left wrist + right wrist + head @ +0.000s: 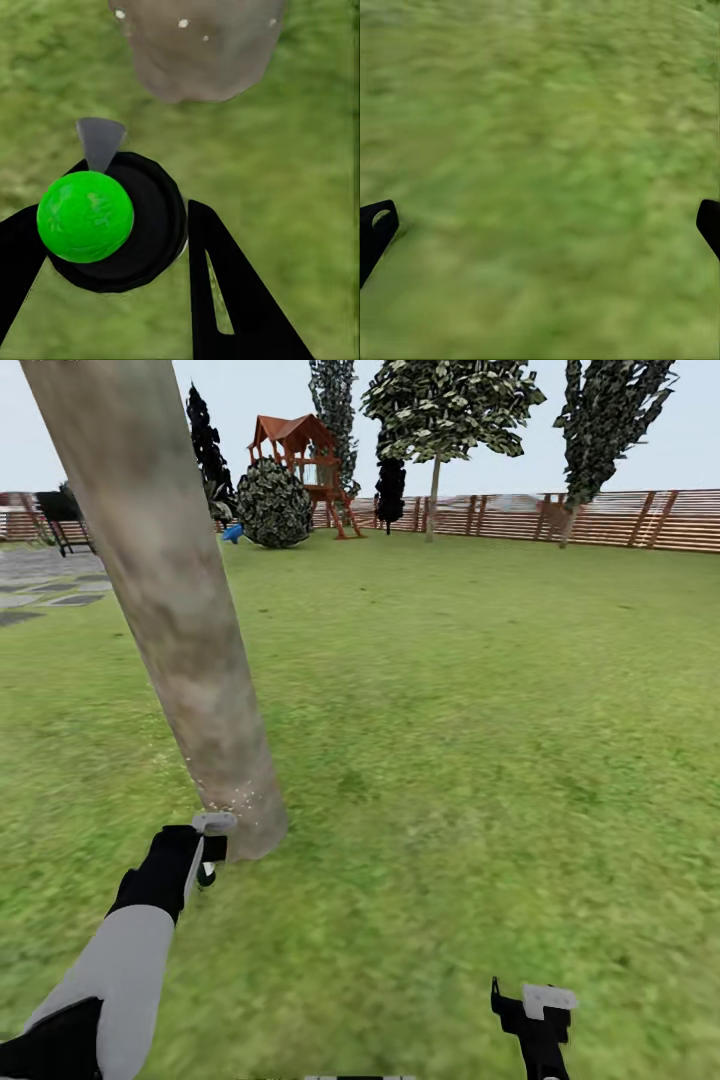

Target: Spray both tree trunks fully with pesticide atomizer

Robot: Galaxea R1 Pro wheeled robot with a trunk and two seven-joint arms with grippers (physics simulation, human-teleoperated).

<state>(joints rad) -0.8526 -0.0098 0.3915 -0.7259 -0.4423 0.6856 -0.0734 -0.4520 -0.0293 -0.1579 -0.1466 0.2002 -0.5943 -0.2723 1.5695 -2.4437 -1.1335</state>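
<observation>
Trunk (170, 600): a thick, pale grey-brown mottled column is seen leaning across the head view, its base set in the lawn (450, 740); all places below are given from this trunk.
Trunk base, left wrist view (201, 49): the rounded foot of the trunk is shown on the grass, just ahead of the atomizer.
Pesticide (232, 796): tiny pale specks are scattered on the lowest part of the trunk; a few white dots are also seen on the base in the left wrist view (183, 23).
Atomizer (112, 221): a black round body with a bright green ball and a grey nozzle pointing at the trunk base; it is held close to the foot of the trunk, apart from it.
Left gripper (208, 850): held low beside the trunk base; its black fingers (232, 300) are pressed against both sides of the atomizer, so it is pinched between the jaws.
Right gripper (535, 1010): held well away from the trunk, over bare grass; in the right wrist view the two fingertips (375, 232) are seen at opposite edges, so the jaws are spread wide with nothing between them.
Fence (600, 518): brown horizontal slats are seen far behind the trunk.
Play tower (305, 460): a red-brown wooden frame is seen far behind the trunk, beside a round bush (273, 505).
Paving (40, 585): grey slabs are seen behind the trunk.
</observation>
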